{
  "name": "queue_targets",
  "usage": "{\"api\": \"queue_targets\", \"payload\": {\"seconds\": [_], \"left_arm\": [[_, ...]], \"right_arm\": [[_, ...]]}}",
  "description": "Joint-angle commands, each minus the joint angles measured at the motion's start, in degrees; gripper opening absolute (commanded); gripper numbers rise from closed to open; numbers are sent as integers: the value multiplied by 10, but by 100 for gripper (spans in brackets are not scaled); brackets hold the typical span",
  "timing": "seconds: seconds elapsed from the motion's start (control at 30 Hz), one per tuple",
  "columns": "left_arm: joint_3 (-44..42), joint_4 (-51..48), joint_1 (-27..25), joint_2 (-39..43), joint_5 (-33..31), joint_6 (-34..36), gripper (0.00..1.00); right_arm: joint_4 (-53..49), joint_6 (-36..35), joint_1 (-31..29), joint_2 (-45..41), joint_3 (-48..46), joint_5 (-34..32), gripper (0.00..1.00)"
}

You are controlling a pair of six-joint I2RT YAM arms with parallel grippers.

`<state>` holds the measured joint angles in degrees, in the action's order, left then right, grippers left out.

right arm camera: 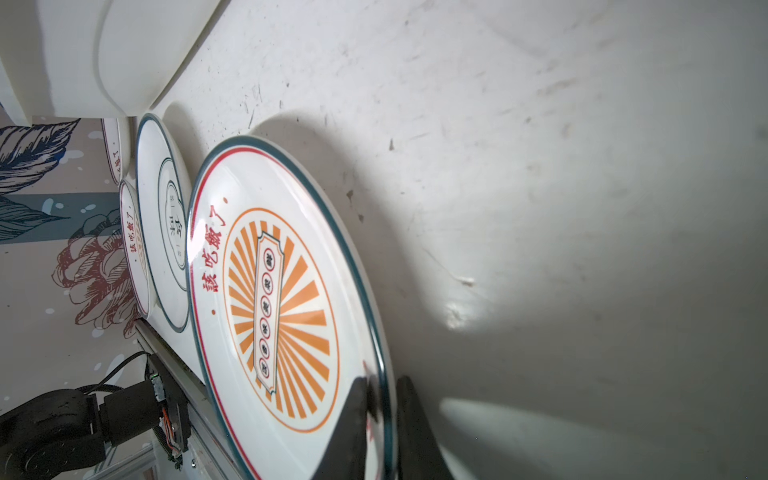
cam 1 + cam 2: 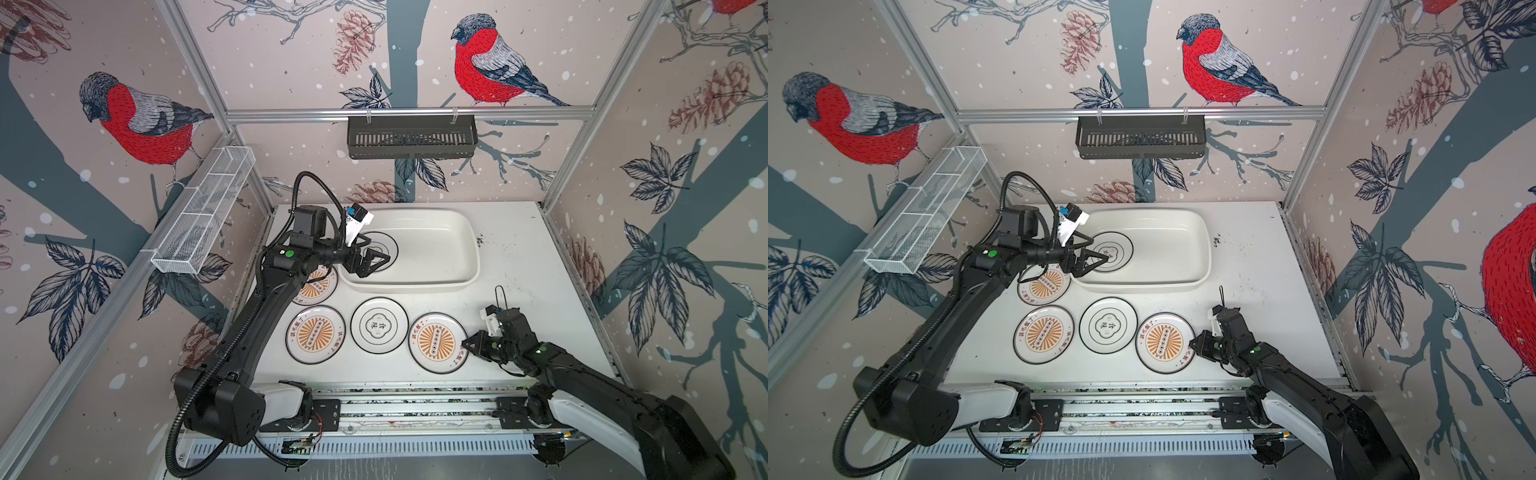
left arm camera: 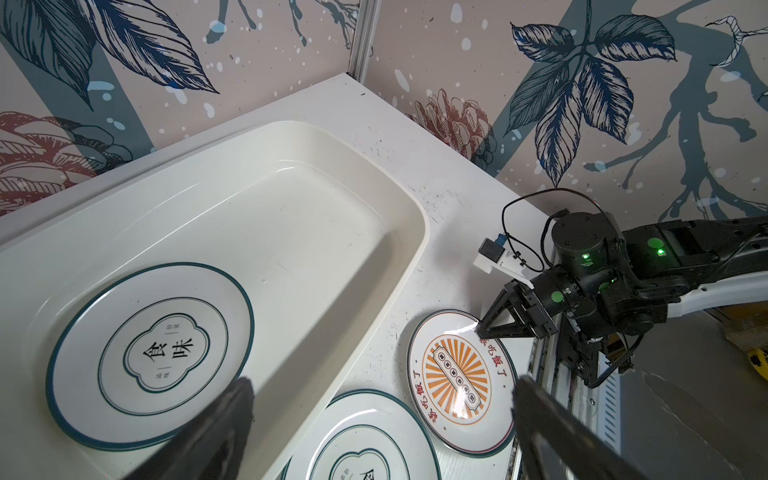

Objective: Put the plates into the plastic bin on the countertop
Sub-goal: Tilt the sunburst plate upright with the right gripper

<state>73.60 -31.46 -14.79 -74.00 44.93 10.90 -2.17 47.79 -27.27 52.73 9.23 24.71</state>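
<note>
The sunburst plate [image 2: 436, 343] is set by the countertop's [image 2: 519, 270] front edge, banner pointing front to back, rim pinched by the right gripper [image 2: 464, 344]; a quatrefoil plate [image 2: 379, 325] lies beside. The left gripper [image 2: 379, 250] is spread above the plastic bin [image 2: 473, 249].

Sunburst plate [image 1: 282, 316], rim between right jaws: white, teal edge, red ring, orange rays, red characters.
Quatrefoil plate [image 3: 166, 345], by left jaws: white, teal edge, black characters.
Bin [image 3: 291, 208]: glossy white.
Tabletop [image 1: 540, 166]: white, dark specks.
</note>
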Motion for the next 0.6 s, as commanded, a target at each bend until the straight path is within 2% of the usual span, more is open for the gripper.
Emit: {"api": "queue_targets", "payload": {"seconds": [0.0, 0.33, 0.57], "left_arm": [[-2, 15, 0, 7, 13, -2, 96], [5, 16, -1, 4, 15, -4, 96], [8, 16, -1, 3, 17, -7, 96]], "right_arm": [[-14, -19, 7, 8, 6, 2, 13], [-31, -38, 32, -18, 12, 25, 4], [-58, -51, 58, -69, 14, 55, 2]]}}
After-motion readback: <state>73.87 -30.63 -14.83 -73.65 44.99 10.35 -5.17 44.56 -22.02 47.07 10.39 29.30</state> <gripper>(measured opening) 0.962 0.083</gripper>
